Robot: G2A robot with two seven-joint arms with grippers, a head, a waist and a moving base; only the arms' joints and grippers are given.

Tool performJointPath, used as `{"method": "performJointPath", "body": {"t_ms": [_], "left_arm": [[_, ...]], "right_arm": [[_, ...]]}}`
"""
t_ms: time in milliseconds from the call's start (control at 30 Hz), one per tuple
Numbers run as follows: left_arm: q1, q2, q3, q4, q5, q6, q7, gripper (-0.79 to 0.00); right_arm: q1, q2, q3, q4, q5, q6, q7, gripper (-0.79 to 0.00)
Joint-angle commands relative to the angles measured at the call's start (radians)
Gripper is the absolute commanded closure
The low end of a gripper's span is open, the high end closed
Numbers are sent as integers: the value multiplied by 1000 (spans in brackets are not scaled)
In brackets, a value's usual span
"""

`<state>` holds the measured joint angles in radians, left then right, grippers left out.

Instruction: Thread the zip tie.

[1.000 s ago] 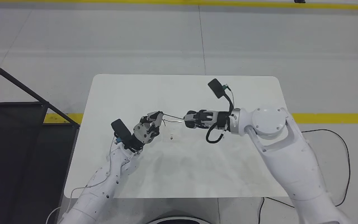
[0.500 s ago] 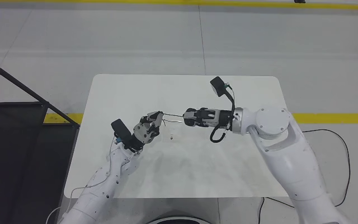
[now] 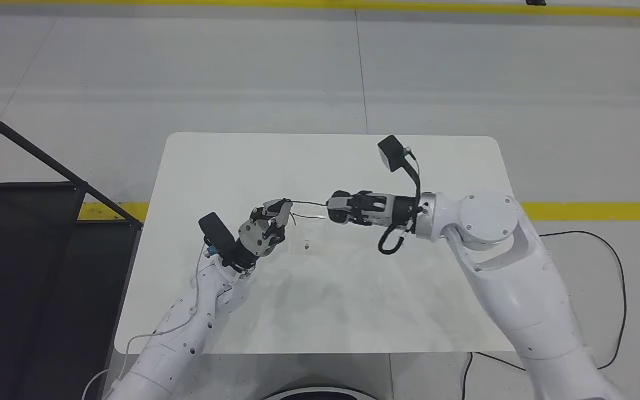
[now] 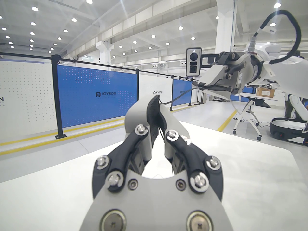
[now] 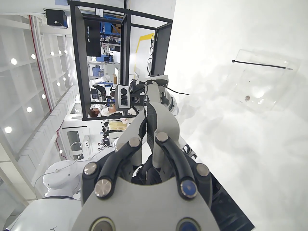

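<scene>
A thin black zip tie (image 3: 310, 206) stretches above the middle of the white table (image 3: 420, 300), held at both ends. My left gripper (image 3: 281, 211) is shut on one end. In the left wrist view the zip tie (image 4: 178, 97) runs from my left gripper (image 4: 157, 102) across to my right gripper (image 4: 201, 87). My right gripper (image 3: 334, 207) faces the left one and is shut on the other end. In the right wrist view my right gripper (image 5: 147, 108) is closed, and a short black tail (image 5: 179, 92) of the tie sticks out past the left gripper beyond it.
A clear plastic sheet (image 5: 264, 85) lies flat on the table under the grippers, with a second black zip tie (image 5: 262, 64) on it. A black frame stands off the table's left side (image 3: 40, 240).
My right wrist has rolled a little and its gripper has edged slightly toward the left gripper. The left arm has stayed still, and both keep hold of the tie.
</scene>
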<state>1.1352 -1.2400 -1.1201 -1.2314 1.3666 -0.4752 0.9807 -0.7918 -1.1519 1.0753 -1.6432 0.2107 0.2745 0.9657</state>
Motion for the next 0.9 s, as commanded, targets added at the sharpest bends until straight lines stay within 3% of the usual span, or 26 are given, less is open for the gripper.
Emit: {"method": "performJointPath", "body": {"t_ms": [0, 533, 867], "left_arm": [[0, 0, 0, 0, 0, 0, 0, 0], [0, 0, 0, 0, 0, 0, 0, 0], [0, 0, 0, 0, 0, 0, 0, 0]], "right_arm": [[-1, 1, 0, 0, -1, 1, 0, 0], [-33, 16, 27, -27, -16, -22, 42, 0], [-7, 17, 4, -19, -42, 47, 45, 0]]}}
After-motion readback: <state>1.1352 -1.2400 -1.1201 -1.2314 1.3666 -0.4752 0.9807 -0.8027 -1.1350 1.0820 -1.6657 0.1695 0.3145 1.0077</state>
